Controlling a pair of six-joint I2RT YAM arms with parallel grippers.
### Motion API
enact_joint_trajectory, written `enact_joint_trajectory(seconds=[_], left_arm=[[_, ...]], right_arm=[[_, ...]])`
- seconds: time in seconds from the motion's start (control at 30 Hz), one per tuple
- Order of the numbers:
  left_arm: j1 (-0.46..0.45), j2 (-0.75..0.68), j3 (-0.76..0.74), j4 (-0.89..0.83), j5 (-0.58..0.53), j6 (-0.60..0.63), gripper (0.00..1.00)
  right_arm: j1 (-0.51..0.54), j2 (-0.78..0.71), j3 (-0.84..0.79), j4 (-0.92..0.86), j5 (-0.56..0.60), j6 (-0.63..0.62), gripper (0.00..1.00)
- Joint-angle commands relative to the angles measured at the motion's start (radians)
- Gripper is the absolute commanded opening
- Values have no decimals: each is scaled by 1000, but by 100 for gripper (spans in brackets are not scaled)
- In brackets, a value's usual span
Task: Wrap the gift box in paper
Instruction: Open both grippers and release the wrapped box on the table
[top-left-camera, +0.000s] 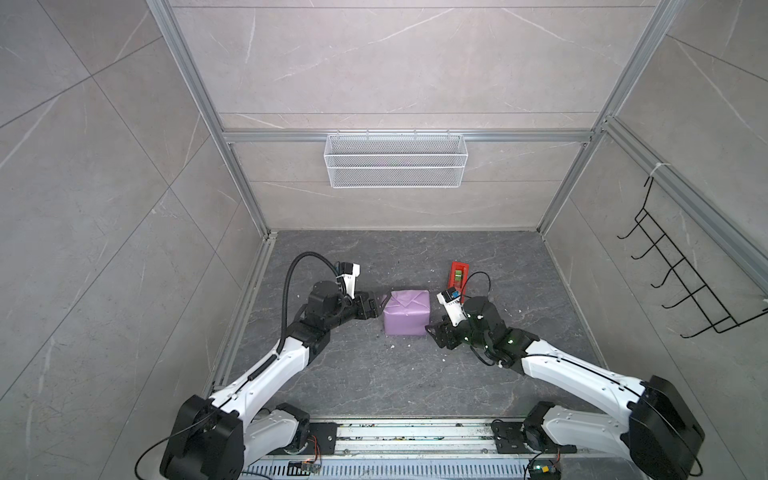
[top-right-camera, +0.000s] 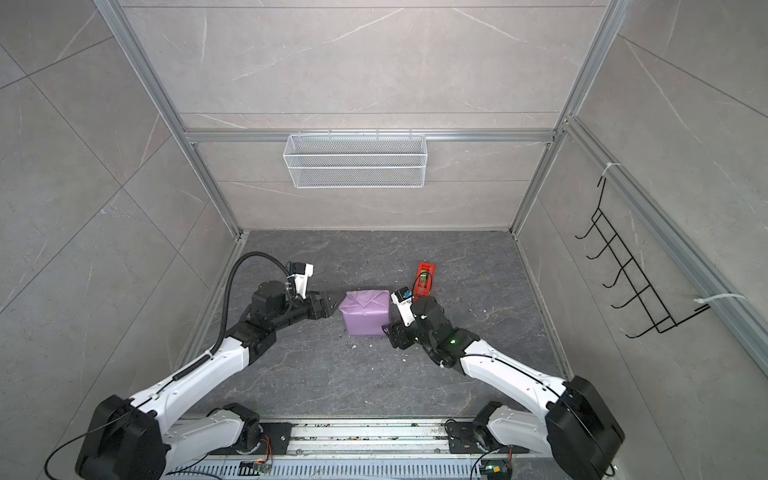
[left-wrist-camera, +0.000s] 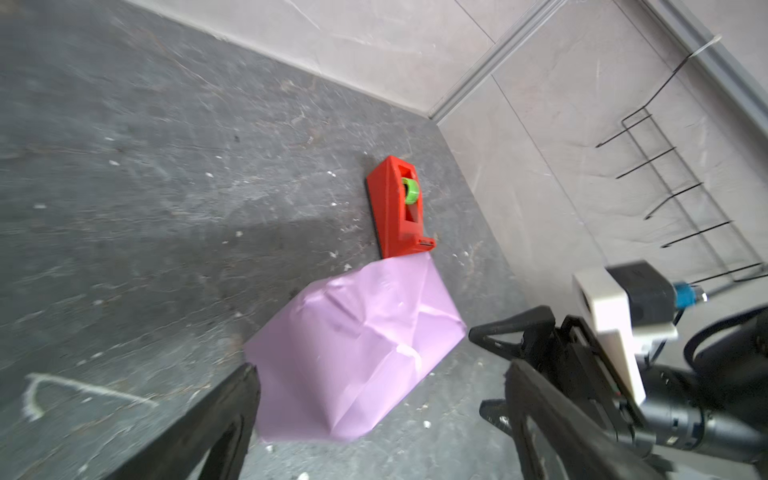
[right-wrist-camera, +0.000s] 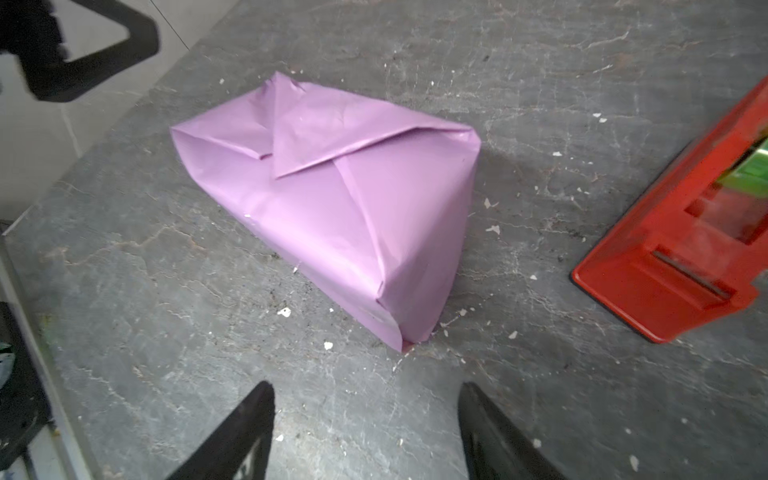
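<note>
Paper (top-left-camera: 406, 312) covers the gift box completely. Left gripper (top-left-camera: 382, 303) and right gripper (right-wrist-camera: 365, 390) both gape empty beside it. Wrapping looks finished; next, likely closing in on the box's sides.

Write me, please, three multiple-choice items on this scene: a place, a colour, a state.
1. The dispenser stands: A) left of the paper; B) beyond the paper, to its right; C) on the paper.
2. The paper's outside is: A) green; B) lilac; C) white.
3. The right gripper is: A) shut on the paper; B) shut on the dispenser; C) open, empty.
Key: 1 B, both top views show it; 2 B, all views show lilac; 3 C, its wrist view shows spread fingers, nothing between.
</note>
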Motion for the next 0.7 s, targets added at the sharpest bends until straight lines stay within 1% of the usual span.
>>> enact_joint_trajectory(seconds=[0.0, 0.03, 0.1, 0.23, 0.3, 0.4, 0.47, 0.57, 0.67], left_arm=[[-72, -9, -87, -33, -126, 131, 93], [-97, 12, -96, -12, -145, 146, 93], [-117, 76, -70, -9, -152, 158, 93], [-117, 209, 18, -8, -177, 149, 89], [-115, 239, 70, -29, -215, 147, 87], [-99, 297, 172, -79, -235, 156, 86], [-70, 347, 243, -117, -218, 137, 85], [-17, 415, 337, -147, -151, 87, 84], [11, 420, 369, -140, -93, 41, 85]], right_arm=[[6, 78, 38, 83, 40, 1, 73], [6, 101, 51, 89, 53, 7, 73], [6, 132, 70, 104, 70, 17, 73], [-4, 194, 141, 84, 77, 29, 72], [-15, 215, 185, 59, 76, 35, 71], [-55, 267, 278, -2, 63, 60, 70], [-96, 309, 337, -22, 25, 100, 70], [-157, 374, 421, -35, -39, 142, 70], [-179, 392, 453, -43, -60, 147, 71]])
